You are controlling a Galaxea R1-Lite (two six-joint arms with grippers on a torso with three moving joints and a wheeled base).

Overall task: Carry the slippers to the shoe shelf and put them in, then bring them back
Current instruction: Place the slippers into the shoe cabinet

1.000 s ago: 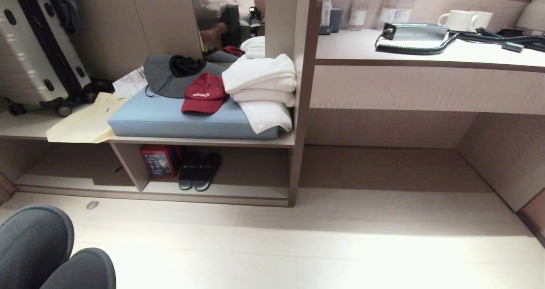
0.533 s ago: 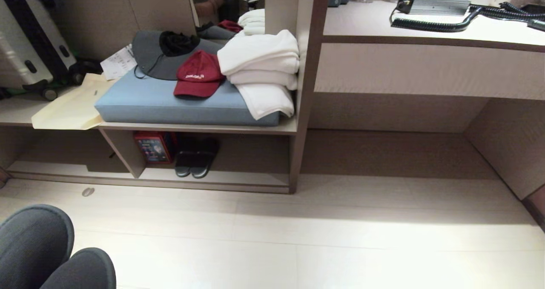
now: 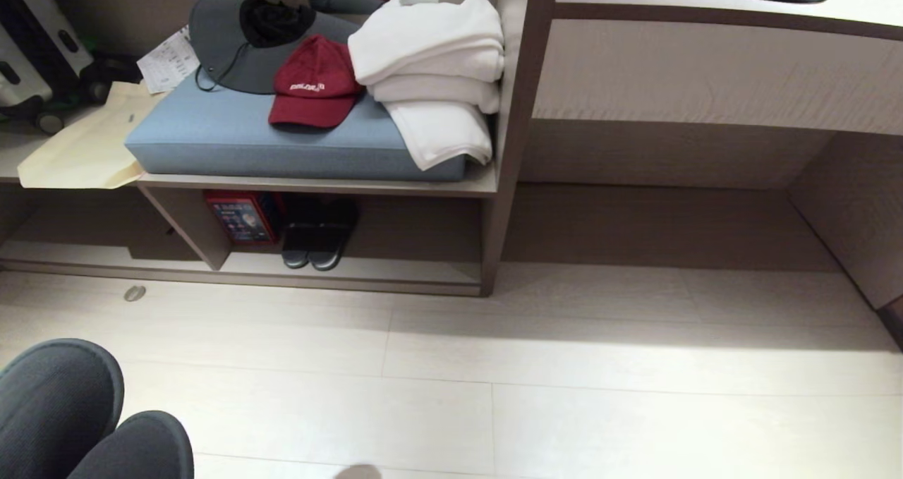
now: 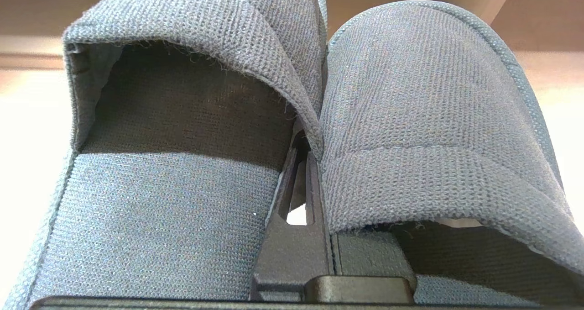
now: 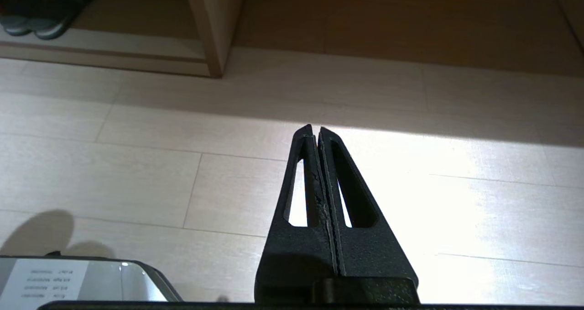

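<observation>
The carrying-in step was in hand. The left gripper point(image 4: 303, 164) held the slippers point(image 3: 77, 415) pinched together by their inner edges, at the robot's lower left above the pale floor point(image 3: 564, 394), apart from the shoe shelf point(image 3: 395, 271). The right gripper point(image 5: 315, 134) hung empty, jaws pressed together. Next, the pair would need bringing low into the cubby, to the right of the black slides point(image 3: 314, 243).

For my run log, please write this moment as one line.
left gripper: shut on slippers | right gripper: shut, empty | shoe shelf: ahead, holds black slides
</observation>
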